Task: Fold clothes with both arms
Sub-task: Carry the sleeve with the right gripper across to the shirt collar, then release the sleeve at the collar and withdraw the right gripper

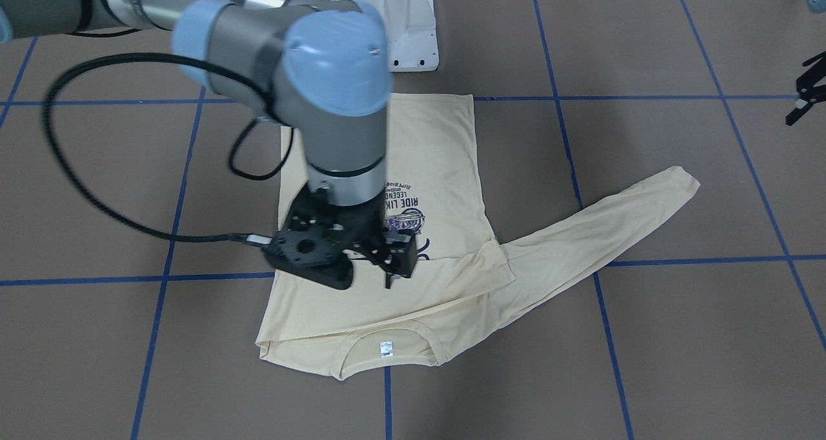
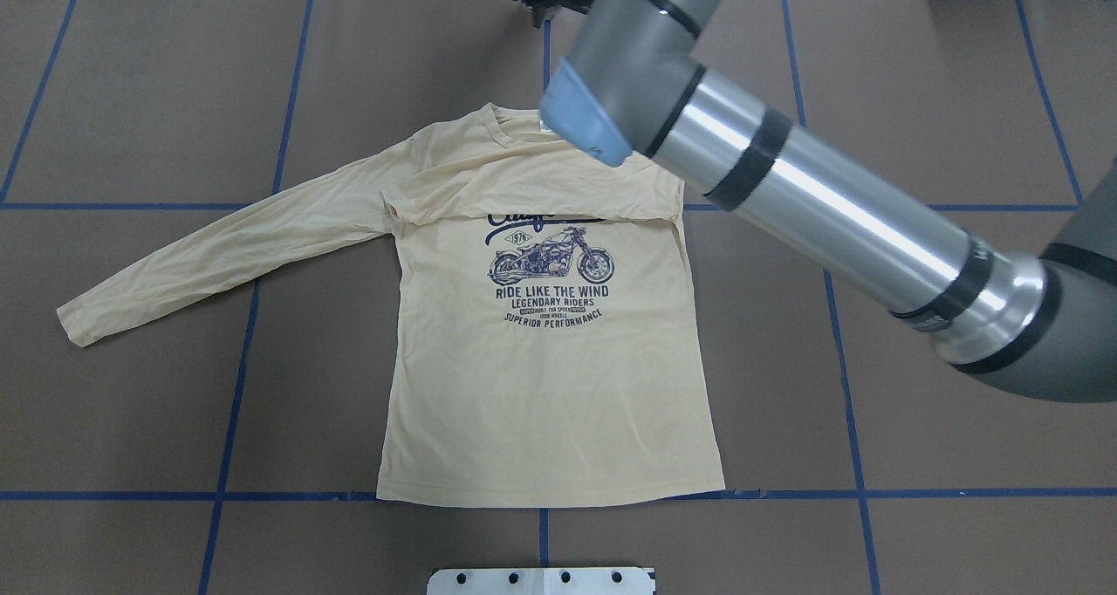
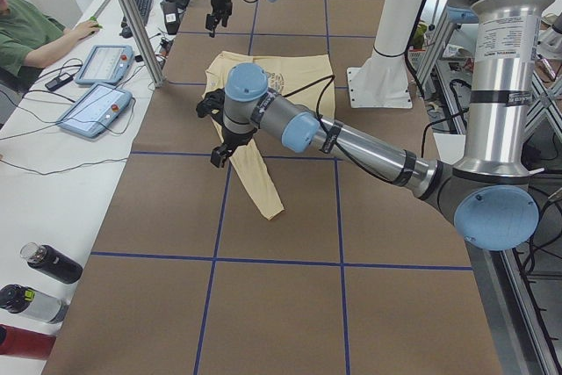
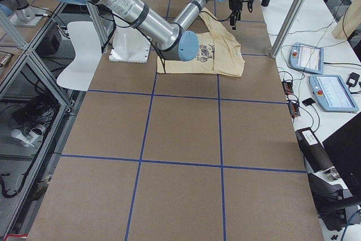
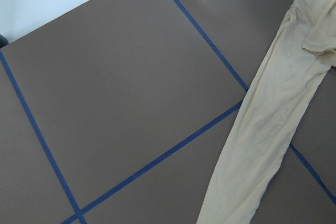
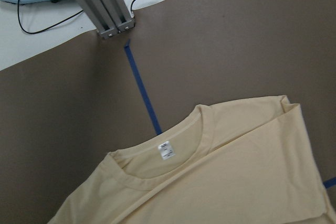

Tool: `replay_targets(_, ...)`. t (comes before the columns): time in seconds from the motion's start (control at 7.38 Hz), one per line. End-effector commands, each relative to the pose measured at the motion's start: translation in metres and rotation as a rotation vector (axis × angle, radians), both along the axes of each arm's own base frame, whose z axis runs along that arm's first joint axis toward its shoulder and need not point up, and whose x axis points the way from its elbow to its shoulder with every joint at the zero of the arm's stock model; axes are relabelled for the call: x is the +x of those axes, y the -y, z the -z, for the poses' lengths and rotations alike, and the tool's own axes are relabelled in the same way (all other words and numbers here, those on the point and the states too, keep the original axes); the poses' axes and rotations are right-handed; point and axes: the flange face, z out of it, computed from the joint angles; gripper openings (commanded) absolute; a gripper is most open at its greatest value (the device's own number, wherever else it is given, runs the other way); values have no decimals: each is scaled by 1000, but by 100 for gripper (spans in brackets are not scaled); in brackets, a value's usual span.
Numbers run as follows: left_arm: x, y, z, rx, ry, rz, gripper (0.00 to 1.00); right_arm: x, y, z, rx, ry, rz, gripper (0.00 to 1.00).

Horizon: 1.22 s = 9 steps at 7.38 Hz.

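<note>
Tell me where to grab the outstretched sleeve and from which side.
Grip the outstretched sleeve at its cuff, coming down from the robot's left side. It lies flat, pointing away from the T-shirt, with only table around the cuff, so lifting there should probably carry the whole sleeve across.

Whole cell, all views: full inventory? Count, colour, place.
T-shirt: 1, cream-yellow with navy print, flat mid-table, one sleeve folded across chest, outstretched sleeve towards robot's left.
Table: 1, brown, blue tape grid.
Pedestal: 1, white, table's robot-side edge.
Pendants: 2, grey-blue, on white side bench.
Bottles: 3, two dark, one red, same bench.
Person: 1, green top, seated at bench.
Right arm: 1, silver-grey, blue caps, reaching over shirt.
Left arm: 1, same colours, over table's left part.
Right gripper: 1, black, above shirt's upper part; jaws unclear.
Left gripper: 1, black, raised beyond sleeve's cuff; jaws unclear.
</note>
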Motion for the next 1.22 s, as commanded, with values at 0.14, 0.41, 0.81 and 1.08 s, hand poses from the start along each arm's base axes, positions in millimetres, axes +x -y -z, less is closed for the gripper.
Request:
replay_targets(0.14, 75, -68, -51, -31, -7, 56, 100, 183, -30, -188, 150, -55, 228, 100)
replay_targets(0.41, 102, -73, -80, -59, 72, 86, 100, 291, -59, -289, 203, -51, 338, 100)
replay_targets(0.81, 120, -73, -109, -81, 119, 68, 100, 391, -126, -413, 266, -43, 363, 100)
replay_targets(1.08, 138, -73, -154, -41, 124, 74, 100, 392, -131, -416, 260, -44, 362, 100)
